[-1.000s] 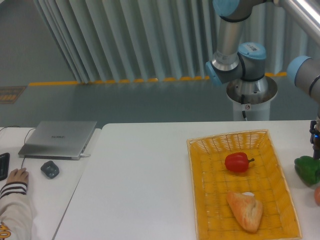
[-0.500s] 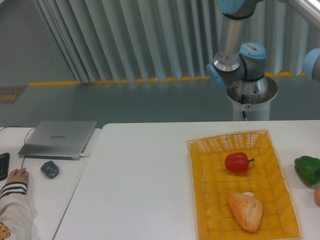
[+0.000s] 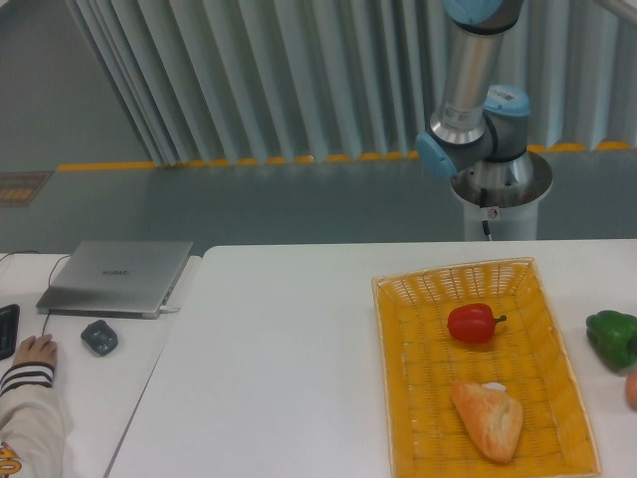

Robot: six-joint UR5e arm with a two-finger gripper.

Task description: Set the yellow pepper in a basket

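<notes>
The yellow-orange wicker basket (image 3: 398, 398) lies on the white table at the right. In it are a red bell pepper (image 3: 474, 324) and a piece of bread (image 3: 489, 419). The yellow pepper is out of view. My gripper is out of the frame; only the arm's base and lower joints (image 3: 476, 129) show behind the table.
A green bell pepper (image 3: 613, 338) lies on the table right of the basket, with an orange thing (image 3: 632, 390) at the frame's right edge. On the left table are a closed laptop (image 3: 117, 276), a small dark device (image 3: 99, 337) and a person's hand (image 3: 35, 351).
The arm's forearm and wrist, seen at the right edge a second ago, have moved up and right out of the frame. The objects on the table have not moved.
</notes>
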